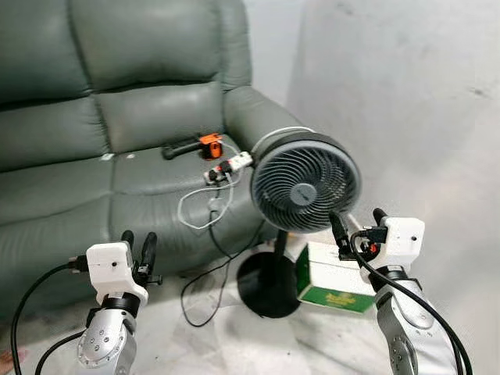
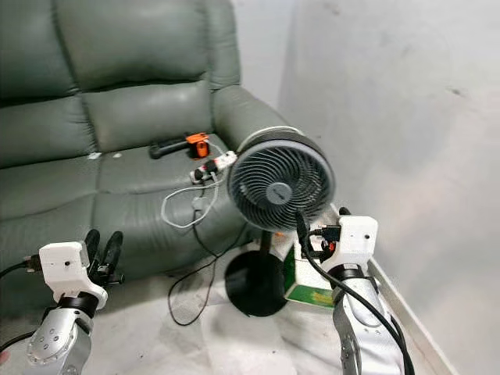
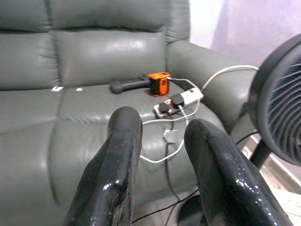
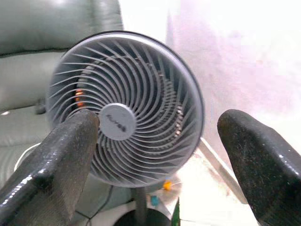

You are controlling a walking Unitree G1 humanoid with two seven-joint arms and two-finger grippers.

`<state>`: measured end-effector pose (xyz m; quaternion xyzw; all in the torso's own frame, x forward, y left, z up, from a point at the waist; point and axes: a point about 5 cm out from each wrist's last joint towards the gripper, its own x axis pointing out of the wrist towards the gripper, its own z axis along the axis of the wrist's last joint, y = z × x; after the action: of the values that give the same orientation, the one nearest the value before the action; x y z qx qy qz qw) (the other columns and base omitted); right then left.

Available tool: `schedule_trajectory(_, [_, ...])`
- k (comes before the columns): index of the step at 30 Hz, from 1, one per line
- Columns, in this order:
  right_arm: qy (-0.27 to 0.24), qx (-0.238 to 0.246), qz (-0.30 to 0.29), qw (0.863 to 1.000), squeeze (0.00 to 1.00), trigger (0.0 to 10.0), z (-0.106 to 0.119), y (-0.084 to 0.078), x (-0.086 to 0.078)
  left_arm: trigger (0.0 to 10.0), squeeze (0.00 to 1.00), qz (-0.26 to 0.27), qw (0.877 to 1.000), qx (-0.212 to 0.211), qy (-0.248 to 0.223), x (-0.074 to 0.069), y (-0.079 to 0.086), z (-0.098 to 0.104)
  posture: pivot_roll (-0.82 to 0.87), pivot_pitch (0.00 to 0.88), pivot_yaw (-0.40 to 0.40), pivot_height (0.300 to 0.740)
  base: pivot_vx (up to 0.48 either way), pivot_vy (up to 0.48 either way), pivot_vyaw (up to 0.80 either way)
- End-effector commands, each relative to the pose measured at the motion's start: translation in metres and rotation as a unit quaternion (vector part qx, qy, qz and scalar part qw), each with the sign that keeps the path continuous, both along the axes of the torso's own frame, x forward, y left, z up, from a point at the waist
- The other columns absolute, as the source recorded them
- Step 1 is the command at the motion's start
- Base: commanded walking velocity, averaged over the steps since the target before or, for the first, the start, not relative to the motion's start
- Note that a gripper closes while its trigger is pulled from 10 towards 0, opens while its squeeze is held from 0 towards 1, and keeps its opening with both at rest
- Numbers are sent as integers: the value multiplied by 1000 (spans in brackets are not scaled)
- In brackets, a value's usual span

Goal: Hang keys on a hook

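Keys: none made out anywhere; no hook either.
Left gripper: at 7 o'clock, fingers slightly parted, empty, raised ready.
Right gripper: at 4 o'clock, spread wide, empty, facing fan.
Sofa: power strip rested at 12.

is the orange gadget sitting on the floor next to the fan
No, the orange gadget lies on the sofa seat, behind the fan.

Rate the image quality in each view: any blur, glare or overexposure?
Head views: slightly blurred but evenly lit, with soft sheen on the sofa. Left wrist view: the left tool is blurred up close and glossy; the sofa behind is fairly clear. Right wrist view: the wall is blown out to white-pink, the fan slightly soft, the right tool out of focus.
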<state>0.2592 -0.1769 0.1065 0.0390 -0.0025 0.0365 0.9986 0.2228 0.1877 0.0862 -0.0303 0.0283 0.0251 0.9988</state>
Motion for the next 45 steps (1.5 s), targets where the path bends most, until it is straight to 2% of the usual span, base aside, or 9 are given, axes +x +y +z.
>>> schedule_trajectory(1, [8, 3, 2, 1000, 0, 10000, -2, -1, 0, 10000, 0, -9, 1000, -1, 4, 1, -1, 0, 39, 33, -25, 740, 0, 0, -800])
schedule_trajectory(10, [13, 5, 2, 1000, 0, 10000, -2, -1, 0, 10000, 0, -16, 1000, -4, 7, 2, -2, 0, 31, 34, -23, 740, 0, 0, -800])
schedule_trajectory(18, [16, 6, 2, 1000, 0, 10000, -2, -2, 1, 10000, 0, -2, 1000, 29, 2, 4, -1, 5, 16, 42, -30, 740, 0, 0, -800])
schedule_trajectory(26, [17, 9, 0, 1000, 0, 10000, -2, -2, 2, 10000, 0, -3, 999, 32, 8, 6, -1, 2, 17, 41, -26, 740, 0, 0, -800])
schedule_trajectory(30, [19, 10, 1, 1000, 0, 10000, -2, -1, 2, 10000, 0, 8, 999, 48, -4, 8, 1, 6, 15, 43, -22, 740, 0, 0, -800])
schedule_trajectory(37, [21, 17, 4, 1000, 0, 10000, -3, -1, 2, 10000, 0, 1, 999, 41, 2, 8, 0, 4, 24, 39, -23, 740, 0, 0, -800])
schedule_trajectory(45, [23, 22, 8, 999, 0, 10000, -4, 0, 2, 10000, 0, -3, 999, 41, 6, 8, 0, 3, 24, 36, -23, 740, 0, 0, -132])
